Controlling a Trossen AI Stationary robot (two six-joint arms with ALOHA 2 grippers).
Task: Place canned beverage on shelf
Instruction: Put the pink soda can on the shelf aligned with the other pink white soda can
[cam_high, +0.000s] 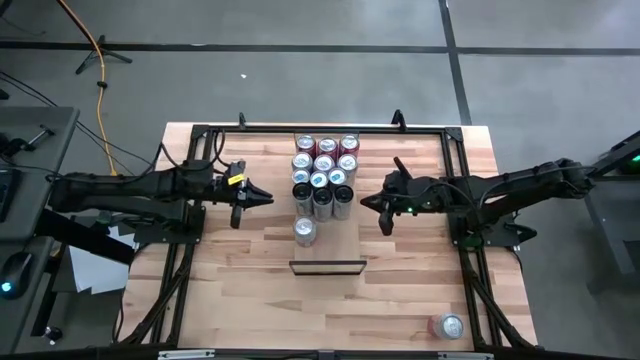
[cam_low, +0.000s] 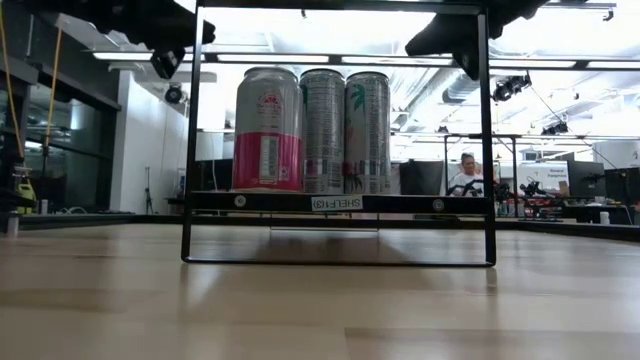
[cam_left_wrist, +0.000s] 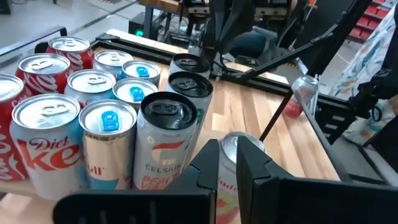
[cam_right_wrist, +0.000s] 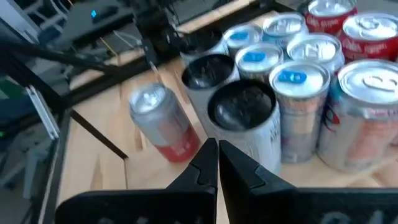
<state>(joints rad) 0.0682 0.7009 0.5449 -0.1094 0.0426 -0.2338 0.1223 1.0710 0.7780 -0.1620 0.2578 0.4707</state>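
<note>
Several canned beverages (cam_high: 325, 170) stand in tight rows on the far part of the shelf (cam_high: 338, 245), a light wood panel with a dark strip at its near end. One pink-labelled can (cam_high: 304, 230) stands alone on its base nearer that strip, also seen in the low view (cam_low: 268, 130) and the right wrist view (cam_right_wrist: 163, 124). My left gripper (cam_high: 268, 197) hovers shut just left of the rows. My right gripper (cam_high: 365, 203) hovers shut just right of them. Both sets of fingers, left (cam_left_wrist: 233, 165) and right (cam_right_wrist: 217, 163), hold nothing.
A black frame (cam_high: 455, 180) runs around the tabletop, and the shelf sits on a black stand (cam_low: 488, 150). Another can (cam_high: 448, 326) stands on the table near its front right corner. A person (cam_low: 465, 175) sits in the room beyond the table.
</note>
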